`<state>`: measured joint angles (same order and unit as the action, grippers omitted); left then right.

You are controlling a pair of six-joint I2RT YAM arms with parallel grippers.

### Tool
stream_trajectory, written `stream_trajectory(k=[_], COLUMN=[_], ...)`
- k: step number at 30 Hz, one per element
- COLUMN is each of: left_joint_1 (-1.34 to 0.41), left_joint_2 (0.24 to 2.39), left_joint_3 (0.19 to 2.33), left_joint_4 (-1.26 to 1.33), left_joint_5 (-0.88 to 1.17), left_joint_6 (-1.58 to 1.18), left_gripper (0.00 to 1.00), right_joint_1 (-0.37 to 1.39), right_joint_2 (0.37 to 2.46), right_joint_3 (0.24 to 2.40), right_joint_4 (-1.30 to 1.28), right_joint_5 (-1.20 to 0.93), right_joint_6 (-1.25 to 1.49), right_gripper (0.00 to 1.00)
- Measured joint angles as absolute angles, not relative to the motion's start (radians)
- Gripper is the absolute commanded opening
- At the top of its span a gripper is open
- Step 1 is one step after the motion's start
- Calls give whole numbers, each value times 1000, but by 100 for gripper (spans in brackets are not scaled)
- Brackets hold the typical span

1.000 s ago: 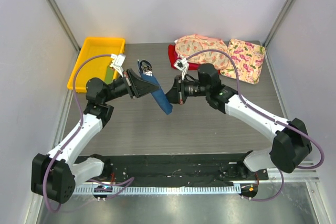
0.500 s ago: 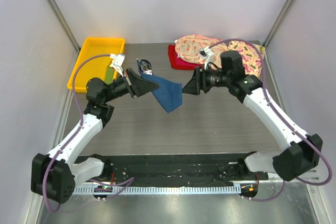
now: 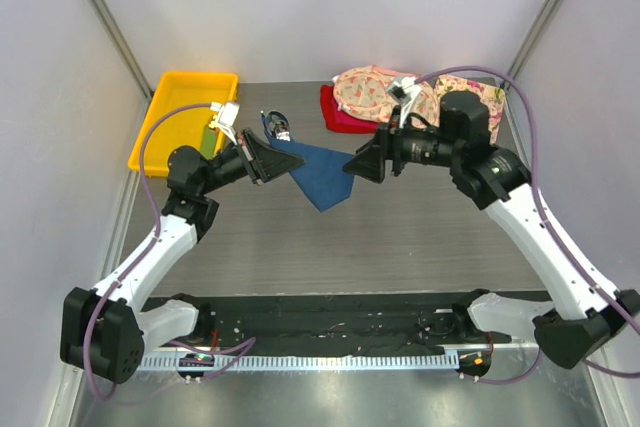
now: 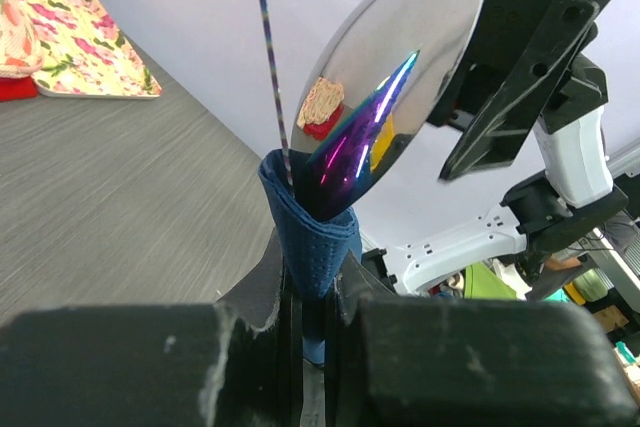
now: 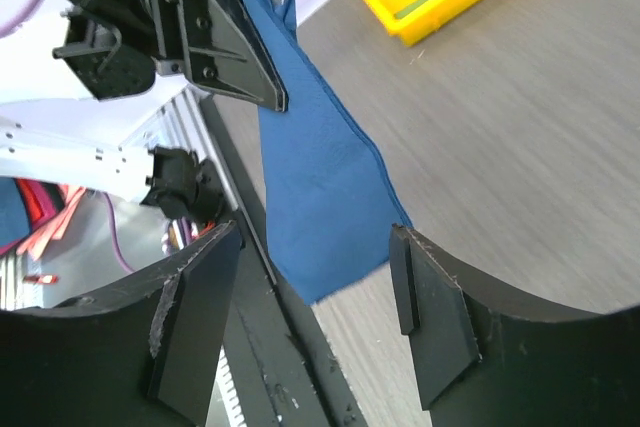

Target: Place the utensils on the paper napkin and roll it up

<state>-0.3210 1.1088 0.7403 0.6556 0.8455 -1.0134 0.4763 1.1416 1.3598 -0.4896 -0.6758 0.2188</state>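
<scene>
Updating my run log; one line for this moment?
left gripper: shut on dark navy paper napkin | right gripper: open, holding nothing | napkin: unrolled

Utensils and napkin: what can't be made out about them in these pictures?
Top view: utensils too small to count, beside the left hand.
Left wrist view: spoon handle hidden inside the napkin fold.
Right wrist view: napkin's top hidden behind the left hand; tray cut off by the edge.
</scene>
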Motion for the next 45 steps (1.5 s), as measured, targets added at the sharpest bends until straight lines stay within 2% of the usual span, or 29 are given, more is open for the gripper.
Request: stream_trajectory(k=[9,19,25,42,45], left_joint_1=[-321,-323,-329,-353,-354], left_joint_2=[1109,1109,1109,1111,1111], left_joint_3=[740,740,740,740,740], left_joint_4=[656,656,657,685,691], left_joint_5=[847,847,848,902,920], left_joint_6=[-1014,-1015,-1018,-1054,-1066], left_gripper=[0,0,0,0,0], right_joint_1=[619,671,683,711,712], right_joint_2=[1246,1309,1338,1364,1364], right_joint_3=[1300,1231,1196,1139,1133], right_joint_4=[-403,-255,-170,2,15], right_joint_5=[-632,-641,-675,-787,-812], right_joint_6=[253,308,359,459,468], right_gripper=[73,73,70,33,19])
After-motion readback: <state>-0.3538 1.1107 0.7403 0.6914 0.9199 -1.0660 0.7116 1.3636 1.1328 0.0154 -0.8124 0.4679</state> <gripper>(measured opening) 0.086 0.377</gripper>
